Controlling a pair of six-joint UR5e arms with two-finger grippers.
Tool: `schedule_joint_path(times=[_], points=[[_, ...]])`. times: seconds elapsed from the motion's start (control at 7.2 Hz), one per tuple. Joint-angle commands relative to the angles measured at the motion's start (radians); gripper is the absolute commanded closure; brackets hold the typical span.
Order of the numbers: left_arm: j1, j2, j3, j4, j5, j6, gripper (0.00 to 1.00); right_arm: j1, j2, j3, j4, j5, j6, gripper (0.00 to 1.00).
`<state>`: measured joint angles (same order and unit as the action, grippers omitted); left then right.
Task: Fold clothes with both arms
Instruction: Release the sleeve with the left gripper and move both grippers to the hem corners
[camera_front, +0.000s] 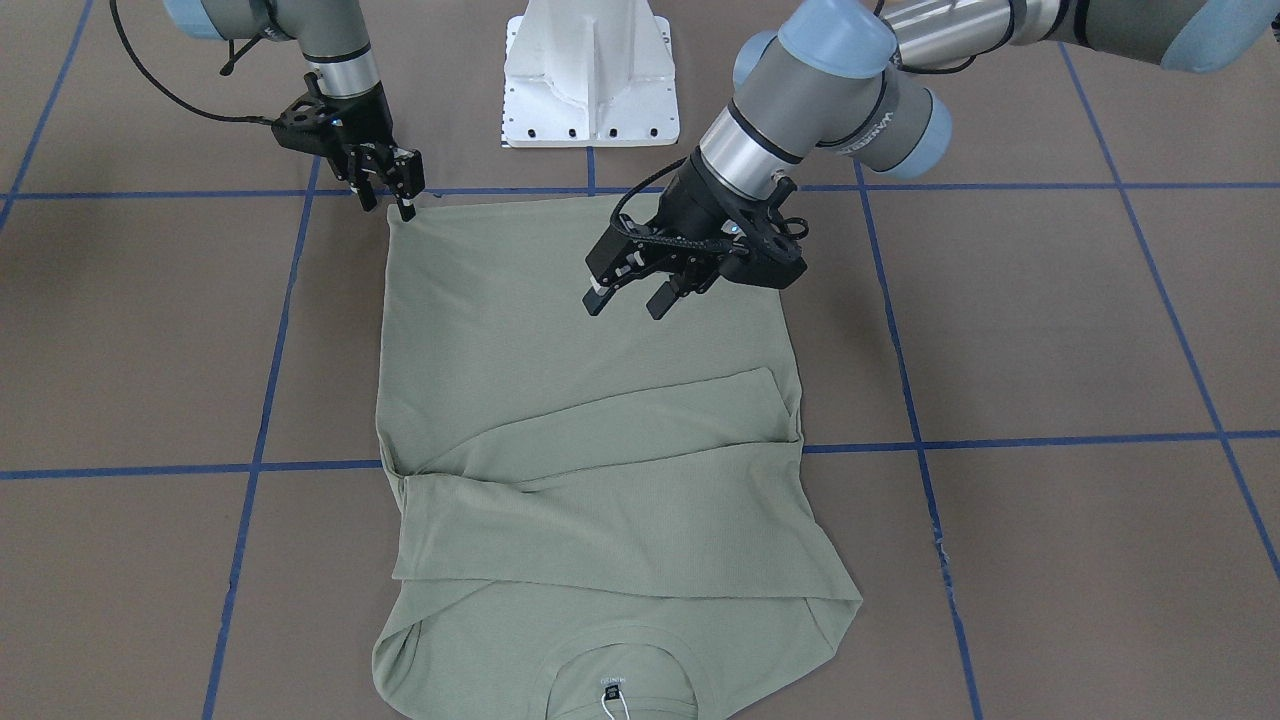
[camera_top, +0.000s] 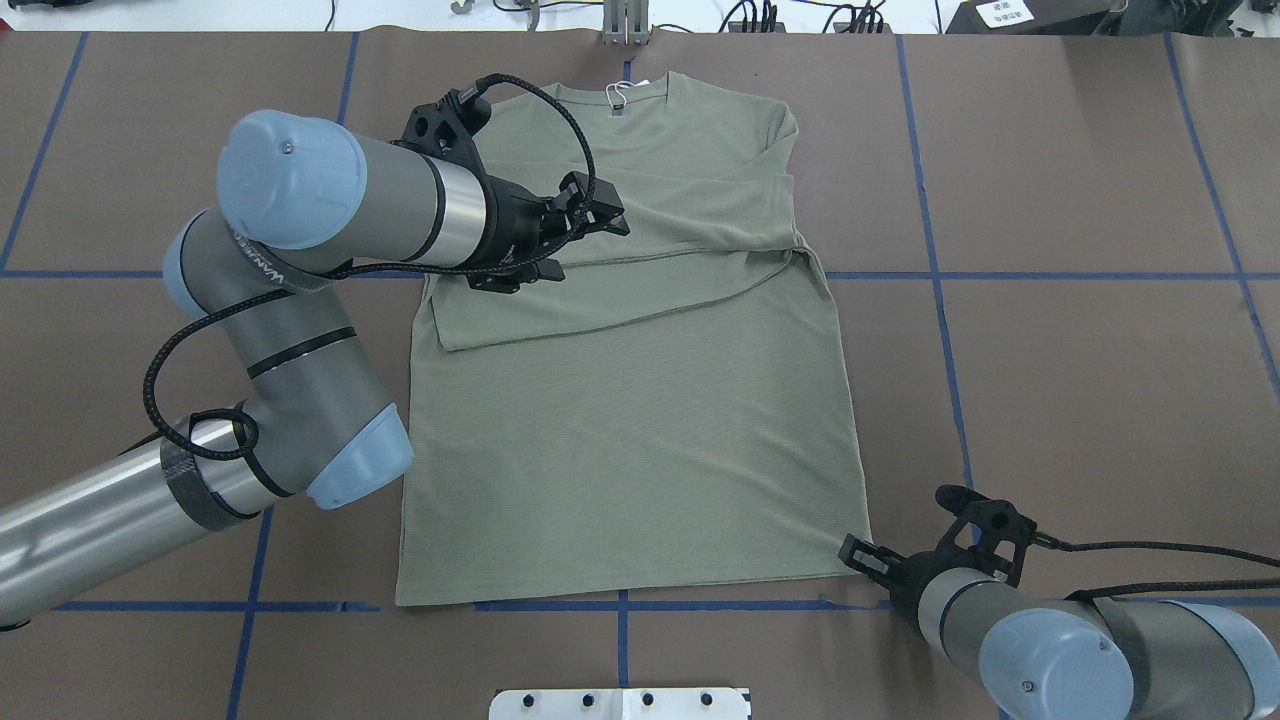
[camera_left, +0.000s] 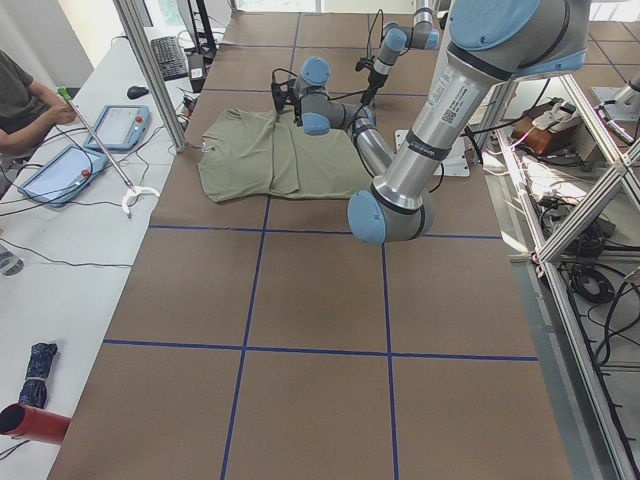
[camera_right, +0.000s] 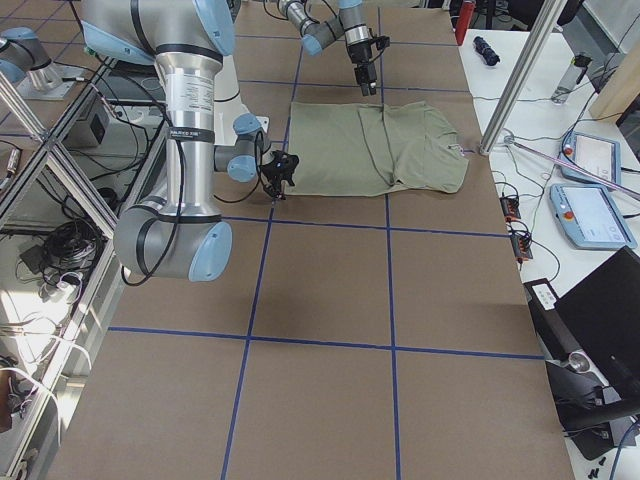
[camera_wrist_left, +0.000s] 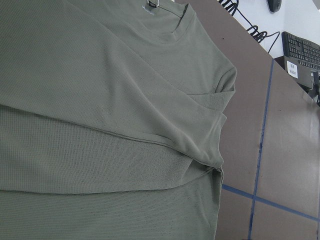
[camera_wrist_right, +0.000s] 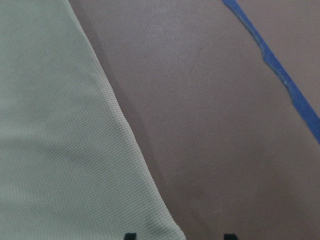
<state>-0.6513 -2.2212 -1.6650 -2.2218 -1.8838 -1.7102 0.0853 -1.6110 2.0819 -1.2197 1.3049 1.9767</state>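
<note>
The sage-green shirt (camera_front: 590, 420) lies flat on the brown table, with both sleeves folded across its chest. Its neck and white hang tag (camera_front: 612, 703) point away from the robot; it also shows in the overhead view (camera_top: 640, 400). My left gripper (camera_front: 628, 298) is open and empty and hovers above the shirt's body on the robot's left side, over the folded sleeves in the overhead view (camera_top: 600, 215). My right gripper (camera_front: 392, 198) is open at the hem corner on the robot's right (camera_top: 860, 557). In the right wrist view its fingertips (camera_wrist_right: 130, 236) straddle that corner (camera_wrist_right: 165, 220).
The white pedestal base (camera_front: 590, 75) stands just behind the hem. Blue tape lines (camera_front: 280, 320) cross the brown table cover. An operator (camera_left: 25, 100) and tablets (camera_left: 120, 125) are at the far table edge beyond the shirt's neck.
</note>
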Motion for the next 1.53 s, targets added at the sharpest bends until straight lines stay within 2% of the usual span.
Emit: schedule_joint_path(times=[0.0,0.42,0.56,0.69,0.83,1.11,1.39], points=[[-0.001,0.0,0.001,0.001,0.0,0.001,0.11,-0.002,0.002,0.006,0.0,0.007,0.011,1.0],[-0.001,0.006,-0.002,0.002,-0.001,-0.003,0.11,-0.021,0.002,0.027,0.002,0.01,0.011,1.0],[0.007,0.04,-0.01,0.019,0.009,-0.018,0.11,-0.019,-0.007,0.05,0.0,0.011,0.011,1.0],[0.042,0.111,-0.059,0.031,0.032,-0.044,0.11,-0.019,-0.036,0.075,-0.001,0.017,0.011,1.0],[0.12,0.173,-0.112,0.071,0.126,-0.045,0.13,-0.039,-0.068,0.092,-0.001,0.016,0.013,1.0],[0.267,0.283,-0.281,0.235,0.182,-0.045,0.16,-0.082,-0.095,0.124,-0.001,0.013,0.028,1.0],[0.393,0.415,-0.328,0.243,0.299,-0.046,0.17,-0.096,-0.104,0.124,-0.006,0.008,0.042,1.0]])
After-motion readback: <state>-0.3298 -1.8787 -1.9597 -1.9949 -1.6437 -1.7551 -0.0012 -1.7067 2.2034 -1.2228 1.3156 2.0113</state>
